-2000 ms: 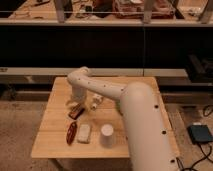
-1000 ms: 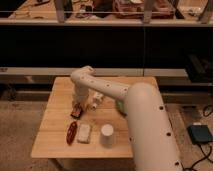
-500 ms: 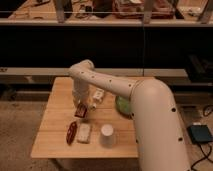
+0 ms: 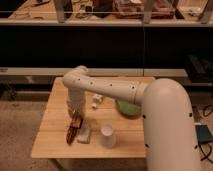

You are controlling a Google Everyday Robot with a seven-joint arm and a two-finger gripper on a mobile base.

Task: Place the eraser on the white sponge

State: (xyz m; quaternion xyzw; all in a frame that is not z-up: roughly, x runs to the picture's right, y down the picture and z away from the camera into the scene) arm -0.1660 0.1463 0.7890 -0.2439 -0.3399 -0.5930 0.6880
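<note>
The gripper (image 4: pixel 76 118) is seen low over the wooden surface (image 4: pixel 52 125), at the end of the large white arm (image 4: pixel 115 90) that reaches in from the right. The eraser (image 4: pixel 77 121), a small reddish-brown bar, appears between the jaws at their lower tip, so the jaws are read as pinching it. The white sponge (image 4: pixel 84 133) lies flat on the surface just below and slightly right of the jaws; whether the eraser touches it cannot be told. A dark red oblong thing (image 4: pixel 71 136) with tapered ends lies just below and left of the jaws, beside the sponge. 1 white round cup (image 4: pixel 107 136) stands further right of the sponge, well clear of the jaws. A white blocky object (image 4: pixel 96 101) sits up and right of the jaws, and a green bowl (image 4: pixel 127 107) is seen beyond it, partly hidden by the arm.
</note>
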